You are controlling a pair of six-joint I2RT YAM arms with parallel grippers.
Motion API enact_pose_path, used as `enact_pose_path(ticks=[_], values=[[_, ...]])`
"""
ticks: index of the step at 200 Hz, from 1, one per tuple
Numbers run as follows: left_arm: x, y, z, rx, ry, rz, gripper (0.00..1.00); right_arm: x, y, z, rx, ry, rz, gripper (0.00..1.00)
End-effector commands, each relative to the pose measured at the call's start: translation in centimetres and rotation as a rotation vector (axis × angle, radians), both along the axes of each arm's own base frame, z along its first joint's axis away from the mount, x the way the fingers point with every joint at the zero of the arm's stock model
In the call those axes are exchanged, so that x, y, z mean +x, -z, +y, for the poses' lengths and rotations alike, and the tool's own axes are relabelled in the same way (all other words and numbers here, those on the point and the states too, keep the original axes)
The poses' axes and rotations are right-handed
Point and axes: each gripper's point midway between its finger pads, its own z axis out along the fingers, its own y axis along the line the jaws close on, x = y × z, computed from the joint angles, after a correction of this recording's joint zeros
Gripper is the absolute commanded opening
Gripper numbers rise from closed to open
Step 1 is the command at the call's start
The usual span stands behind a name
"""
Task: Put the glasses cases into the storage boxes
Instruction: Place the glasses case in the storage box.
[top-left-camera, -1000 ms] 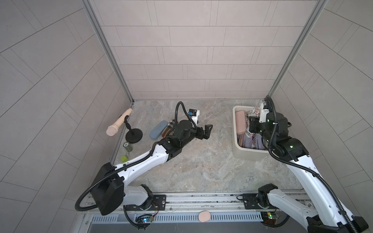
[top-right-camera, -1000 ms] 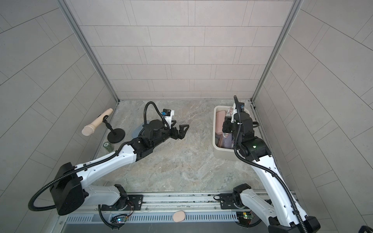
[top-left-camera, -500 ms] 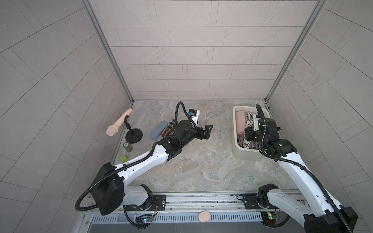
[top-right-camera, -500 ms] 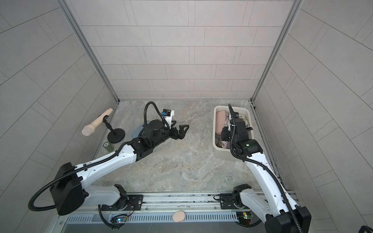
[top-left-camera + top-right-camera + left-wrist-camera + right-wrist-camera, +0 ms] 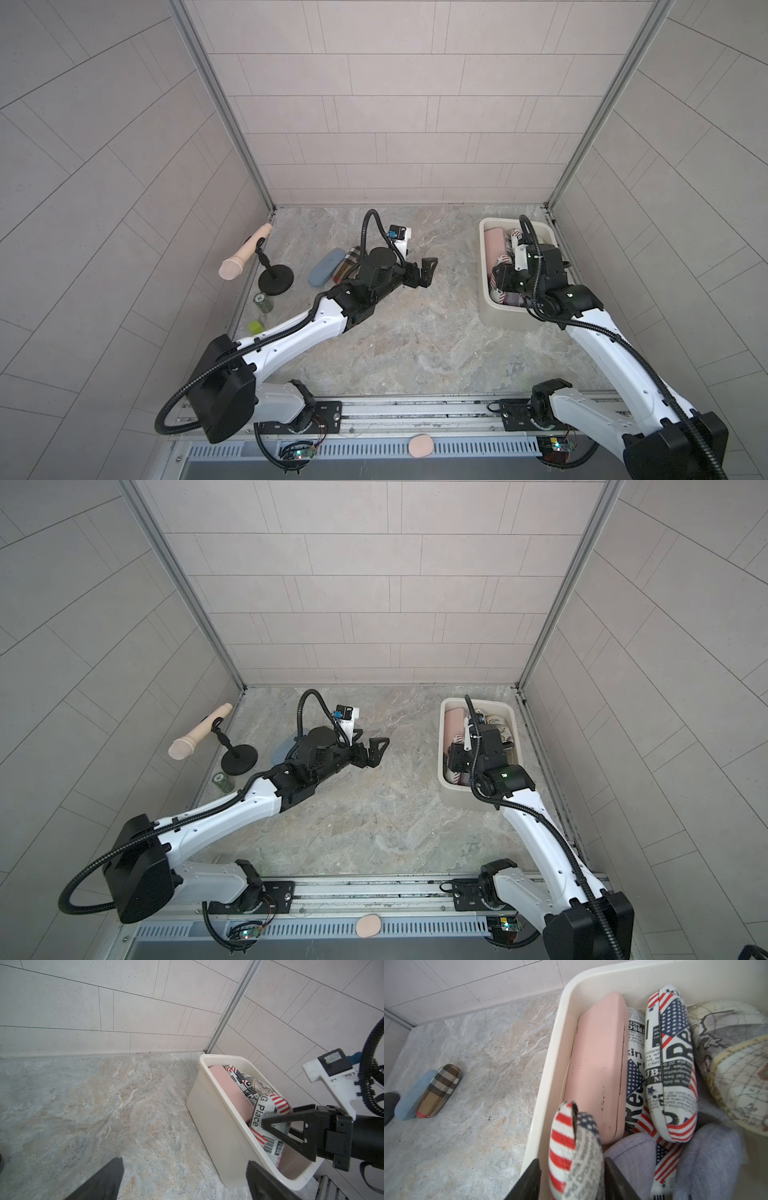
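The cream-white storage box (image 5: 498, 322) (image 5: 443, 746) (image 5: 209, 1118) (image 5: 550, 1059) stands at the right wall and holds several glasses cases, among them a pink one (image 5: 598, 1064) and a map-print one (image 5: 733, 1053). My right gripper (image 5: 505, 278) (image 5: 457, 758) (image 5: 572, 1160) reaches into its near end. It is open around an upright flag-and-newsprint case (image 5: 575, 1151) (image 5: 264, 1113), with a gap at one jaw. A blue case (image 5: 326, 268) (image 5: 413, 1097) and a plaid case (image 5: 347, 266) (image 5: 439, 1088) lie on the floor beside my left arm. My left gripper (image 5: 422, 274) (image 5: 372, 750) (image 5: 184, 1161) hovers wide open with nothing in it.
A cream handle on a black stand (image 5: 275, 282) sits by the left wall, with a green roll (image 5: 263, 301) and a yellow-green block (image 5: 256, 326) in front of it. Tiled walls close in three sides. The arms' rail (image 5: 415, 409) runs along the front.
My right gripper has moved from the far part of the storage box to its near end, and its jaws have parted from the flag case. The left arm has not moved.
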Motion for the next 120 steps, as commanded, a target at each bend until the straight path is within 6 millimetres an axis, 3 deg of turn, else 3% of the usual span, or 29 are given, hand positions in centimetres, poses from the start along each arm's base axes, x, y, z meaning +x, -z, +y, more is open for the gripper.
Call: enact_pose_path(ticks=[1, 56, 86, 108, 120], values=[[0.2, -0.5, -0.2, -0.002, -0.004, -0.008, 1.0, -0.4, -1.5, -0.1, 0.002, 0.001, -0.025, 0.56], [1.2, 0.4, 0.9, 0.051, -0.077, 0.011, 1.0, -0.8, -3.0, -0.4, -0.002, 0.008, -0.068, 0.56], [4.1, 2.0, 5.3, 0.176, -0.301, 0.067, 1.0, -1.3, -3.9, -0.6, -0.001, 0.012, -0.095, 0.55], [6.8, 4.9, 8.4, 0.286, -0.394, 0.185, 1.0, -1.7, -4.5, -0.6, 0.013, 0.015, -0.116, 0.56], [8.2, 6.9, 10.3, 0.341, -0.45, 0.269, 1.0, -1.8, -4.6, -0.6, 0.015, 0.01, -0.122, 0.6]])
